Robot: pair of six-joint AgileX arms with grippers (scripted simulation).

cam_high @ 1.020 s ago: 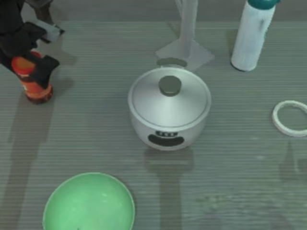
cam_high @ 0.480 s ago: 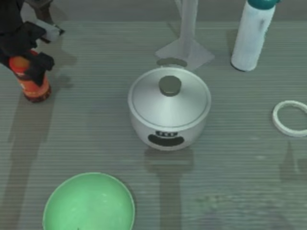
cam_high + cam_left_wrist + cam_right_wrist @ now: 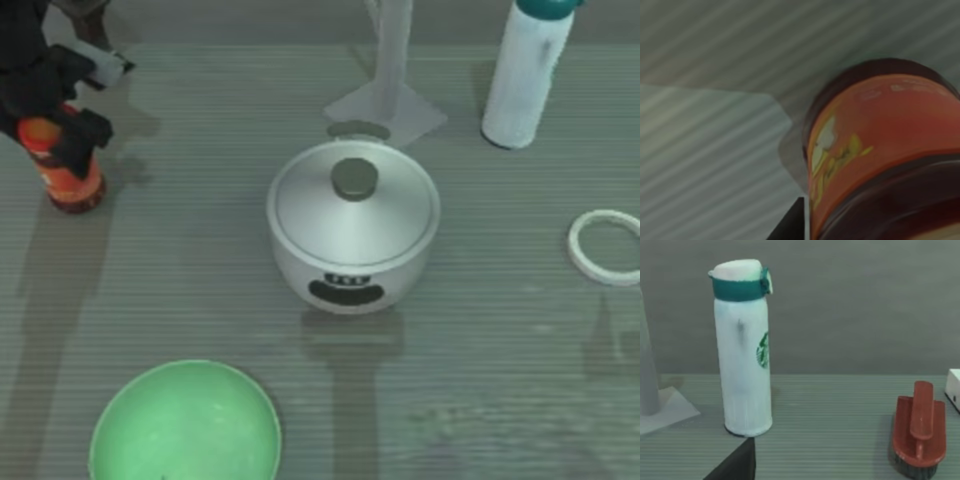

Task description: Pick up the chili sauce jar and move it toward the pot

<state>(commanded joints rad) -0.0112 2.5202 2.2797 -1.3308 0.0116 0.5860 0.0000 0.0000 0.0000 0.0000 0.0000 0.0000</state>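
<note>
Orange-red and dark below its lid, the chili sauce jar [image 3: 68, 172] is being gripped by the left gripper [image 3: 55, 128] at the far left of the bench [image 3: 200, 290], the black fingers closed around its upper part. The jar is being held upright, well apart from the pot [image 3: 352, 225], which is sitting lidded at the bench's centre. In the left wrist view the jar's label [image 3: 875, 135] is being shown close up. A green bowl [image 3: 185, 422] is lying near left, a white bottle [image 3: 525, 75] standing far right, a white ring [image 3: 606, 246] lying at right. The right gripper is not being shown in the top view.
</note>
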